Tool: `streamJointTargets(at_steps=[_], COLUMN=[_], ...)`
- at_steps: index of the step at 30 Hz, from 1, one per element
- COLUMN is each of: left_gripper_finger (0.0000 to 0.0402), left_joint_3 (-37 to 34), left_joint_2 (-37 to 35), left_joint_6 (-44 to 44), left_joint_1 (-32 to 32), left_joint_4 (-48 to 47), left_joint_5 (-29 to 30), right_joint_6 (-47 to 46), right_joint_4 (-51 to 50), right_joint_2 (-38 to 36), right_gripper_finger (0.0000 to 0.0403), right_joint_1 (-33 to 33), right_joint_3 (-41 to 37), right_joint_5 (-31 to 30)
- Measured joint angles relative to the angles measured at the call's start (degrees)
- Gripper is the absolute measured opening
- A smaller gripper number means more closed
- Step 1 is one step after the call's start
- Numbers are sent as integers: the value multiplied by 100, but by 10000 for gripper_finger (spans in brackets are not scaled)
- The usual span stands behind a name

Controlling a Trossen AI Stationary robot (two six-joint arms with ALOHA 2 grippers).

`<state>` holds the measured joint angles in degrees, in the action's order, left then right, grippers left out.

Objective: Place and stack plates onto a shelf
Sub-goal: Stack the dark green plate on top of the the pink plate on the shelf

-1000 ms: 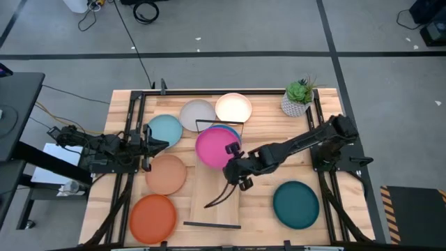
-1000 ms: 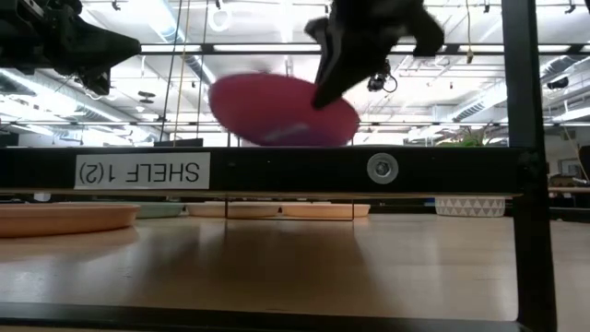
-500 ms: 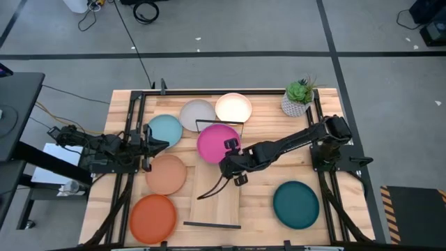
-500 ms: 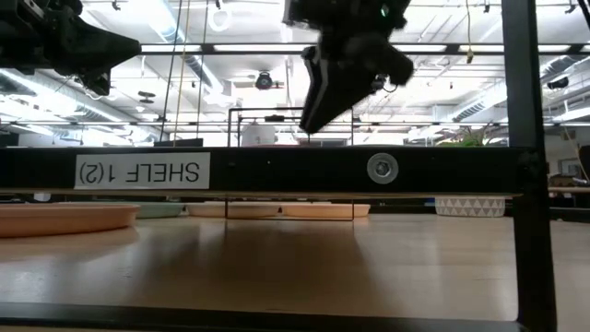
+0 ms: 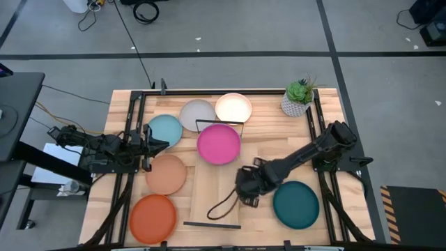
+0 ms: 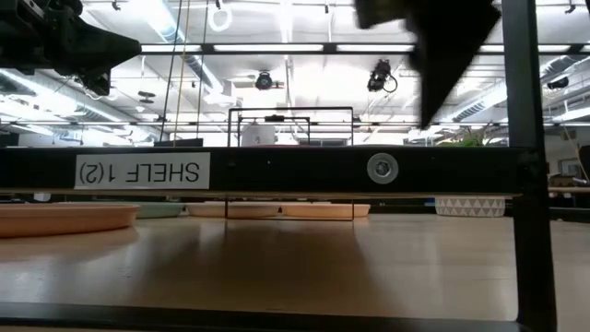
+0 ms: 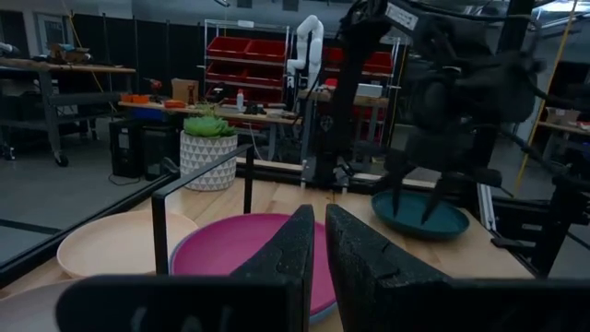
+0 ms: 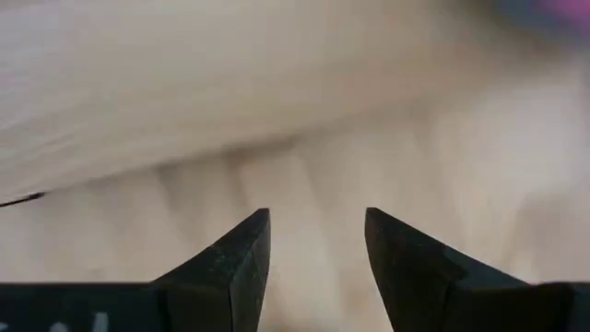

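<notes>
The magenta plate [image 5: 219,143] lies flat at the far end of the shelf [image 5: 217,199], on a blue plate whose rim [image 7: 319,310] shows beneath it. Around the shelf, on the table, lie the light blue [image 5: 165,130], grey [image 5: 197,113], cream [image 5: 233,107], peach [image 5: 166,174], orange [image 5: 152,217] and dark teal [image 5: 295,203] plates. My right gripper [image 5: 247,195] hangs open over the shelf's right edge, between the magenta and dark teal plates, with nothing between its fingers [image 8: 241,258]. My left gripper [image 5: 155,143] waits shut at the table's left, by the light blue plate.
A potted green plant [image 5: 298,97] stands at the far right corner. Thin black wire frames rise at the shelf's far end [image 5: 219,123] and near end [image 5: 212,225]. A dark cable loop [image 5: 221,207] hangs below my right arm over the shelf's bare middle.
My right gripper has let go of the magenta plate, which was held tilted by its near right rim and now lies flat on the blue plate. The gripper has then drawn back toward the table's near right, toward the dark teal plate.
</notes>
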<state>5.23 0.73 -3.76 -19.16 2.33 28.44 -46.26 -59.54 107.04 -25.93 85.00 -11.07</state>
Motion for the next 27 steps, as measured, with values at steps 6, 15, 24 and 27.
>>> streamJointTargets(at_steps=[6,15,24,27], left_gripper_finger=[39,39,39,39], left_joint_3=[0,-2,-2,-2], left_joint_2=[0,0,0,0], left_joint_6=[4,764,788,777], left_joint_1=[0,1,1,2], left_joint_4=[5,412,415,411], left_joint_5=[0,2,2,0], right_joint_6=[-2291,-4275,-4357,-4098], right_joint_4=[-250,-63,700,671], right_joint_2=[-2,2,27,37], right_gripper_finger=[183,183,183,174], right_joint_1=[-385,-684,-717,-685], right_joint_3=[-341,-930,-1524,-1719], right_joint_5=[807,1741,1960,1985])
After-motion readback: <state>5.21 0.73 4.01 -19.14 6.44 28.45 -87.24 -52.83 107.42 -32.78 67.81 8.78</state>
